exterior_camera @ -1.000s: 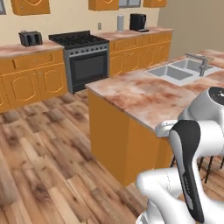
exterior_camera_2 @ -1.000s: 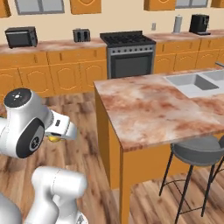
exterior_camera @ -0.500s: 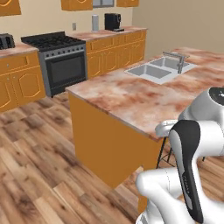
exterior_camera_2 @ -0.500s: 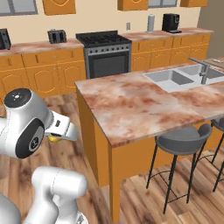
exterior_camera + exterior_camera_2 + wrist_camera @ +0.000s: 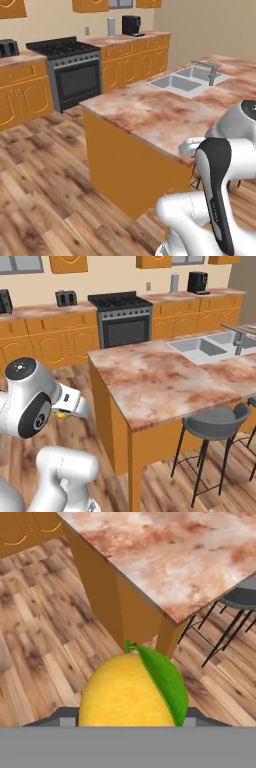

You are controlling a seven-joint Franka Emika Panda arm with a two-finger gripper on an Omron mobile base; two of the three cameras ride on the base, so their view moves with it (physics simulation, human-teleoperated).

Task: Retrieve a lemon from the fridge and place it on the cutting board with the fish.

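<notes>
A yellow lemon [image 5: 129,694] with a green leaf sits between my gripper's [image 5: 130,718] fingers in the hand view, hiding most of them. In the right base view the gripper [image 5: 70,408] hangs beside my arm at the left, above the wooden floor, with a sliver of the lemon [image 5: 61,416] showing under it. It is held left of the island counter [image 5: 165,376]. The fridge, the cutting board and the fish are out of view.
The marble-topped island [image 5: 165,110] carries a sink [image 5: 210,348] with a faucet. A grey stool [image 5: 212,423] stands at its near side. The stove [image 5: 122,316], orange cabinets, a toaster [image 5: 66,298] and a coffee machine [image 5: 198,282] line the back wall.
The whole picture has shifted as the base drives: the island now looks larger and nearer. The lemon stays in the gripper.
</notes>
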